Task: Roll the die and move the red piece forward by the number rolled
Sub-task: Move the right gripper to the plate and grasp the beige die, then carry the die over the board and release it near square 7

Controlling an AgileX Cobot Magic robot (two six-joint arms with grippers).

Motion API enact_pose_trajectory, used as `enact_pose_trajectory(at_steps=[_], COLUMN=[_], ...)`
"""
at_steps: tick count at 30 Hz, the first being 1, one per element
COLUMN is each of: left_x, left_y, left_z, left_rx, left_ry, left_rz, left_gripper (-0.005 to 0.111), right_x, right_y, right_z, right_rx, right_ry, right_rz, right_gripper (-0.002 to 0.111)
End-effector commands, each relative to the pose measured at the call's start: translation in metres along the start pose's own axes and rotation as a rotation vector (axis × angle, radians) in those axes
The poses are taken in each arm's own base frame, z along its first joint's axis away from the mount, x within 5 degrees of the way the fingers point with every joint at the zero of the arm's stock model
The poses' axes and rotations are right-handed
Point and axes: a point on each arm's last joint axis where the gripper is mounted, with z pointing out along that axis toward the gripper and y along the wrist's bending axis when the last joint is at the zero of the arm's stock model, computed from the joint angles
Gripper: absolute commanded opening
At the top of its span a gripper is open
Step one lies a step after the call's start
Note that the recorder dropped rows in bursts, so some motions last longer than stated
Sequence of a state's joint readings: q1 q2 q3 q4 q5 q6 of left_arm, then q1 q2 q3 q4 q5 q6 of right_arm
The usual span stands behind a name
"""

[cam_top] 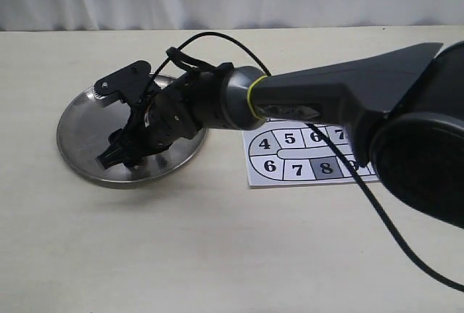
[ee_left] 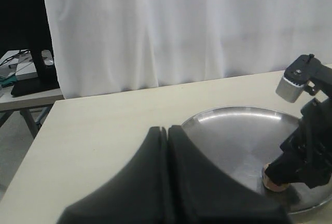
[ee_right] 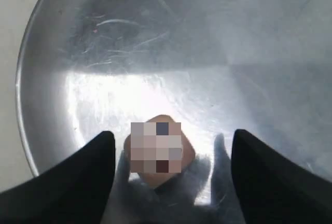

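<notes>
The tan die (ee_right: 158, 151) lies in a shallow metal dish (ee_right: 104, 53). My right gripper (ee_right: 171, 142) is open, low over the dish, with a finger on each side of the die and a gap between them. In the exterior view the right gripper (cam_top: 119, 155) reaches across into the dish (cam_top: 80, 132) and covers the die. The left wrist view shows a bit of the die (ee_left: 271, 180) under the right gripper (ee_left: 298, 162). My left gripper (ee_left: 168, 128) is shut on nothing, well above the table. The red piece is out of view.
A white paper board (cam_top: 290, 159) with numbered squares lies to the right of the dish, partly under my right arm (cam_top: 341, 99). A white curtain (ee_left: 181, 27) hangs behind the table. A side table (ee_left: 26, 92) with dark equipment stands beyond the left table edge.
</notes>
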State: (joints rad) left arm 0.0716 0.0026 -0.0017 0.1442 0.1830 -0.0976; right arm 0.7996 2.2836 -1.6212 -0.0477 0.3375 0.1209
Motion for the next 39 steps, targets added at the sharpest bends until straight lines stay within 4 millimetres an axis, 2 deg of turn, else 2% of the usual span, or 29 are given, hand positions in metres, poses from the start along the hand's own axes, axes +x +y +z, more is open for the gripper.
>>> enact_pose_trajectory(at_steps=[1,6,8,15,18,19,21,23,27,28,30,32,33,34,35,37,39], left_x=[0.000,0.000,0.000,0.000,0.000,0.000,0.000,0.000,0.000,0.000,0.000,0.000,0.000,0.000,0.000,0.000,0.000], left_y=[0.000,0.000,0.000,0.000,0.000,0.000,0.000,0.000,0.000,0.000,0.000,0.000,0.000,0.000,0.000,0.000,0.000], left_z=[0.000,0.000,0.000,0.000,0.000,0.000,0.000,0.000,0.000,0.000,0.000,0.000,0.000,0.000,0.000,0.000,0.000], left_rx=[-0.002,-0.002,-0.002,-0.002,-0.002,-0.002,-0.002,-0.002,-0.002,-0.002,-0.002,-0.002,-0.002,-0.002,-0.002,-0.002,-0.002], left_ry=[-0.010,-0.010,-0.010,-0.010,-0.010,-0.010,-0.010,-0.010,-0.010,-0.010,-0.010,-0.010,-0.010,-0.010,-0.010,-0.010,-0.010], left_rz=[-0.002,-0.002,-0.002,-0.002,-0.002,-0.002,-0.002,-0.002,-0.002,-0.002,-0.002,-0.002,-0.002,-0.002,-0.002,-0.002,-0.002], left_gripper=[0.000,0.000,0.000,0.000,0.000,0.000,0.000,0.000,0.000,0.000,0.000,0.000,0.000,0.000,0.000,0.000,0.000], right_x=[-0.002,0.000,0.000,-0.003,-0.013,-0.023,-0.032,-0.040,-0.045,-0.041,-0.029,-0.006,0.012,0.021,0.039,0.058,0.068], right_y=[0.003,0.003,0.003,0.004,0.000,-0.009,-0.022,-0.042,-0.092,-0.113,-0.141,-0.172,-0.190,-0.198,-0.209,-0.220,-0.223], right_z=[0.004,0.007,0.007,0.003,-0.015,-0.037,-0.063,-0.092,-0.137,-0.150,-0.156,-0.151,-0.146,-0.144,-0.140,-0.136,-0.132], right_rx=[-0.007,-0.010,-0.013,-0.013,0.003,0.040,0.079,0.118,0.200,0.233,0.272,0.306,0.326,0.335,0.346,0.354,0.357], right_ry=[-0.029,-0.037,-0.037,-0.039,-0.040,-0.031,-0.017,-0.004,0.036,0.066,0.131,0.166,0.174,0.175,0.190,0.192,0.197], right_rz=[-0.015,-0.071,-0.070,-0.070,-0.096,-0.132,-0.141,-0.106,-0.006,0.042,0.108,0.183,0.223,0.249,0.284,0.342,0.346], right_gripper=[0.061,0.059,0.050,0.006,0.004,0.004,0.004,0.004,0.004,0.004,0.004,0.004,0.004,0.004,0.004,0.004,0.005])
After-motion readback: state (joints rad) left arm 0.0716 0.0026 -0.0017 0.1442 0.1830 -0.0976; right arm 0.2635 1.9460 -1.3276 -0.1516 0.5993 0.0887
